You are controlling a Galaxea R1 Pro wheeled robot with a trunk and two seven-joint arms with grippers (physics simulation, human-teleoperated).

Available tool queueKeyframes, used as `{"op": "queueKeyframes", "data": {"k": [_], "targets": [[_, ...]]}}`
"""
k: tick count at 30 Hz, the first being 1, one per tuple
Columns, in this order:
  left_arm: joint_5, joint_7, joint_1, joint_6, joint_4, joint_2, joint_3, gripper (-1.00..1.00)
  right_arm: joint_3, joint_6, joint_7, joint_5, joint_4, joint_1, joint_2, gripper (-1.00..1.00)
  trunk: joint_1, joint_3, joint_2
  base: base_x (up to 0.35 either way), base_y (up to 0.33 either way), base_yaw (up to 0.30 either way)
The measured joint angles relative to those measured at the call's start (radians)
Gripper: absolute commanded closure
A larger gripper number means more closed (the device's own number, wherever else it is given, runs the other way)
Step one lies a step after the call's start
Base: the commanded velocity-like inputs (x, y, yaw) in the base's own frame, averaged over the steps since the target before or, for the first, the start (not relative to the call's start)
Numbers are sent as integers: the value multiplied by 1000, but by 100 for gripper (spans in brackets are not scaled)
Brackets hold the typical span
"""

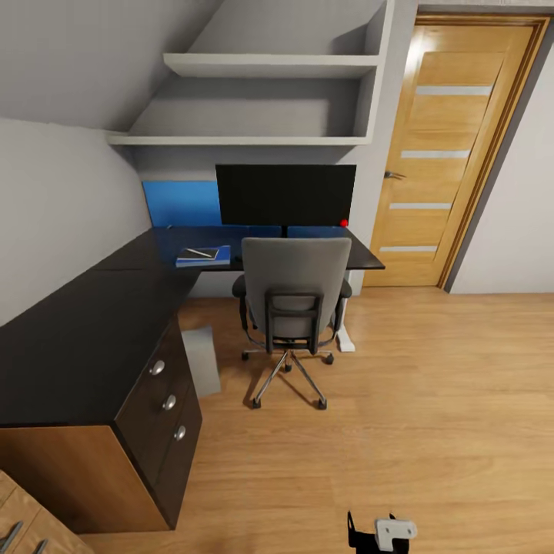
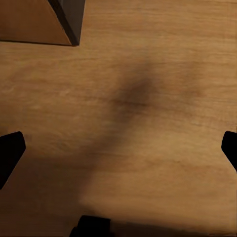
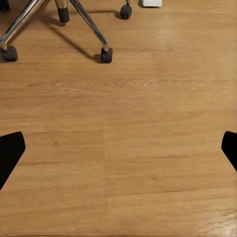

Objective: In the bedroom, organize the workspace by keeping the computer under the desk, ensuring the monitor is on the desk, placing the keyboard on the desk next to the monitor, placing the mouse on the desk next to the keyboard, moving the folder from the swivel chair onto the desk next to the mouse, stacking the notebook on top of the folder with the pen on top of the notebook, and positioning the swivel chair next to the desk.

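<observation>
Attic bedroom: light wood floor (image 1: 431,400), wooden door (image 1: 450,150) at 1 o'clock, black L-shaped tabletop (image 1: 85,338) at 9 o'clock. Left gripper (image 2: 118,148) and right gripper (image 3: 118,148): jaws spread wide, empty, above bare floor. Monitor (image 1: 285,194) stands at 12 o'clock; grey swivel chair (image 1: 292,304) just before it. Blue folder (image 1: 204,257) lies on the tabletop, carrying a white pen (image 1: 199,252). Pale computer (image 1: 201,360) under the desk.

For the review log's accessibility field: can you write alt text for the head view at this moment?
A grey swivel chair stands pushed up to a black L-shaped desk that carries a wide black monitor and a blue folder with a dark notebook on it. A pale computer sits under the desk, and a wooden door is behind to the right.
</observation>
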Motion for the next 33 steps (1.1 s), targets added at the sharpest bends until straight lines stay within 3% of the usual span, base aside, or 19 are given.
{"op": "queueKeyframes", "data": {"k": [3,5,6,9,11,12,24,28,33], "targets": [[11,-5,77,-57,0,37,2,-100,-1,1,3,-1,0,3,-2,-100,-12,9,21,0,0,0],[22,-7,101,-65,0,46,0,-100,-1,1,4,-2,0,3,-3,-100,-19,16,35,0,0,0],[54,-9,129,-76,0,54,2,-100,-2,0,4,-2,-1,3,-4,-100,-23,19,42,0,0,0],[99,-12,155,-114,1,59,0,-100,-2,1,4,-2,-1,4,-5,-100,-34,28,63,0,0,0],[119,-13,164,-163,1,60,-1,-100,-2,7,2,-3,0,4,-5,-100,-42,35,77,0,0,0],[133,-14,170,-246,1,61,-1,-100,-4,16,0,-4,1,11,-7,-100,-46,38,84,0,0,0],[140,-14,251,-562,0,56,-6,-100,-3,35,-1,-4,1,54,-7,-100,-92,75,168,0,0,0],[139,-14,264,-589,2,55,-7,-100,-3,35,-1,-4,1,55,-7,-100,-107,88,196,0,0,0],[139,-13,266,-589,2,55,-7,-100,-3,35,-1,-4,1,55,-7,-100,-108,88,196,0,0,0]]}}
